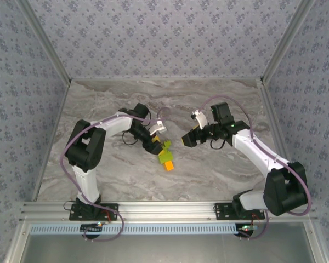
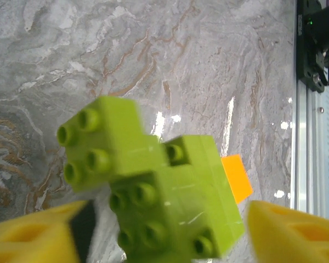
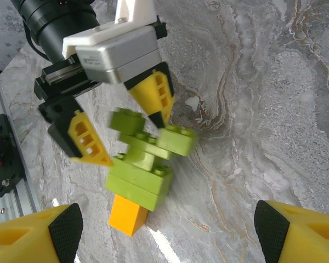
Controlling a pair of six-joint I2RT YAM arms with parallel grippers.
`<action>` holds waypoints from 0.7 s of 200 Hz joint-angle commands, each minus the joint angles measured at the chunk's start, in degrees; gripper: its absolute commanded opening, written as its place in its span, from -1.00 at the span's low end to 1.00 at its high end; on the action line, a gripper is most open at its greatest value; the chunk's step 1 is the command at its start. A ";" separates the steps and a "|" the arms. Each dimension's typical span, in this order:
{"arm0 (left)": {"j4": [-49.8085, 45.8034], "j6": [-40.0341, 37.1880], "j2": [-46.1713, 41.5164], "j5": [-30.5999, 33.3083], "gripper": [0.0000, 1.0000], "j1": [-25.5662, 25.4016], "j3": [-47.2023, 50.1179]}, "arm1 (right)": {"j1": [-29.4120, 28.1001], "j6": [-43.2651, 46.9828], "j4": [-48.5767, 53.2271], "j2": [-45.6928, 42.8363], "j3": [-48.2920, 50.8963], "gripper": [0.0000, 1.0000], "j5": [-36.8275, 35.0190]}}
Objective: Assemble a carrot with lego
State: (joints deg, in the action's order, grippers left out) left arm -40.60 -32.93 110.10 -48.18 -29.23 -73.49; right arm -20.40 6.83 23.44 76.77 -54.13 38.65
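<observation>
On the marble tabletop, near its middle, the lego carrot stands between the left gripper's parted jaws. The right gripper is also spread. The left should withdraw straight, clearing the leaf bricks.

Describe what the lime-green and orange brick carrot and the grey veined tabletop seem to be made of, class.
Lime-green and orange brick carrot: looks like hard moulded plastic, smooth and slightly glossy, with crisp round studs and sharp edges.
Grey veined tabletop: marble pattern with brown veins and bright reflections, so the finish looks polished. Whether it is real stone or a printed laminate cannot be told.
</observation>
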 commanded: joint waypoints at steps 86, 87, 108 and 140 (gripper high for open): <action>13.34 8.07 -5.16 8.78 0.95 3.85 2.42 | -0.89 -3.32 -3.27 -4.61 2.35 0.81 -12.64; 13.61 8.19 -5.34 9.06 0.95 3.88 2.54 | -0.88 -3.36 -3.33 -4.75 2.36 0.82 -13.12; 20.03 11.70 -10.04 16.17 0.95 6.33 6.09 | 0.08 -5.25 -5.14 -6.65 2.71 0.85 -22.06; 35.32 19.33 -20.62 27.23 0.95 11.85 16.79 | 2.97 -8.14 -7.93 -9.13 4.18 0.88 -28.17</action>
State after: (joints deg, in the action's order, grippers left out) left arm -19.33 -20.88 97.67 -31.48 -21.10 -62.92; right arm -19.55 2.22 18.65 69.93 -51.29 18.87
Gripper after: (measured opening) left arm 0.973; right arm 0.934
